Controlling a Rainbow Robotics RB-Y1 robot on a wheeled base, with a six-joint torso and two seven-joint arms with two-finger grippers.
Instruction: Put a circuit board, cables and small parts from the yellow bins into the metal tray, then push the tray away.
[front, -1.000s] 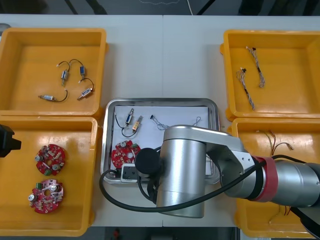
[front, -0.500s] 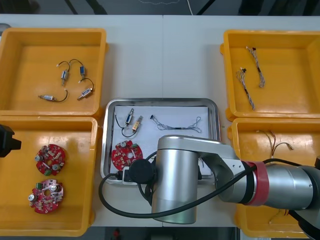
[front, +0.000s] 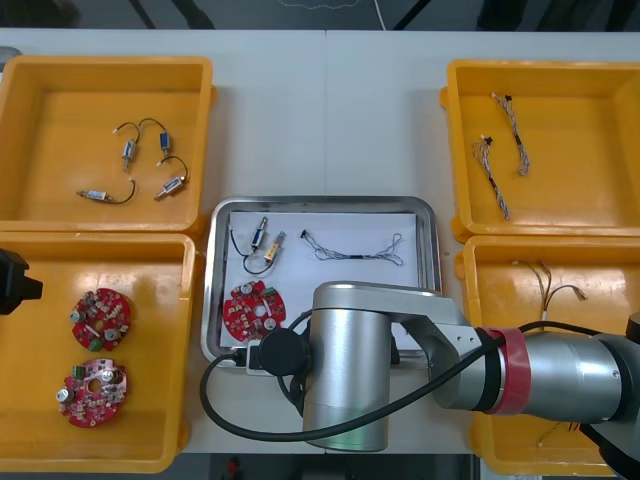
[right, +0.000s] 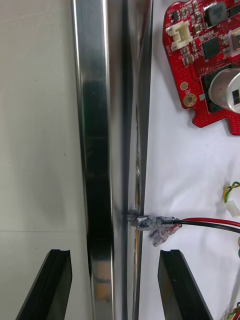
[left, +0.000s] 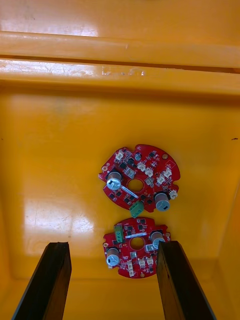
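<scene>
- Far left: the left gripper (left: 114, 247) hangs over the near left yellow bin (front: 160, 300), fingers spread wide and empty; two red circuit boards (left: 140, 180) lie below.
- Behind it, the far left yellow bin (front: 60, 100) holds small metal parts (front: 128, 150).
- Centre: the metal tray (front: 320, 202), white inside, holds one board (front: 250, 308), two small parts (front: 262, 240) and a thin cable (front: 355, 248).
- The right gripper (right: 115, 254) straddles the tray's near rim, fingers wide apart, gripping nothing; a red and black cable (right: 210, 223) touches the tray wall with its clear plug, near one finger.
- Right: twisted cables (front: 495, 165) lie in the far right yellow bin (front: 580, 120).
</scene>
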